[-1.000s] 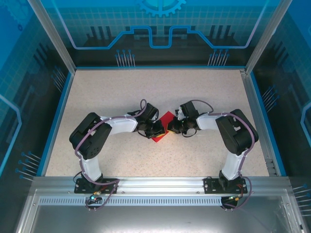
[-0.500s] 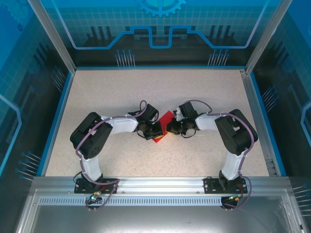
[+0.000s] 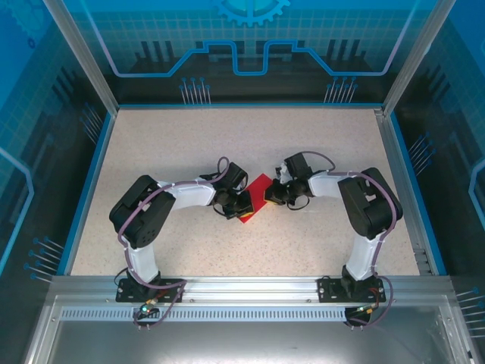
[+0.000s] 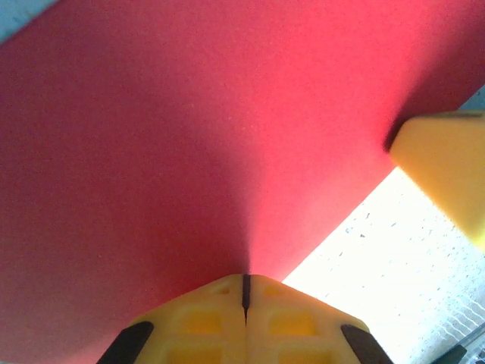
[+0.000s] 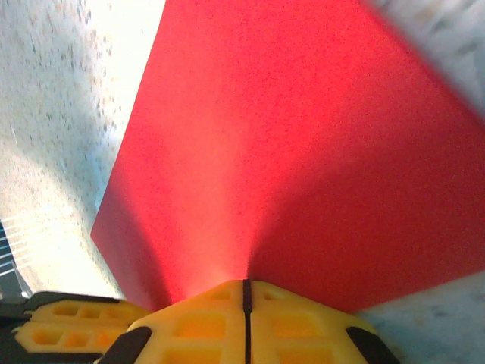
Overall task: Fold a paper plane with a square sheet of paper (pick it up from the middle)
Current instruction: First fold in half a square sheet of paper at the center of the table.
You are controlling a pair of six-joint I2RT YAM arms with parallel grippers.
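Speckled table point(image 3: 189, 144), centre | square sheet of paper point(image 3: 258, 186) pressed down by left gripper point(image 4: 245, 280) and right gripper point(image 5: 245, 285), opposite sides | probably for flattening the fold

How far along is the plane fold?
Early. Done: left gripper and right gripper are both shut and on top of the square sheet of paper, from opposite sides. In hand: pressing the first fold flat, probably. Left: the later folds.

Open tabletop point(image 3: 242, 140), enclosure walls point(image 3: 250, 45) around
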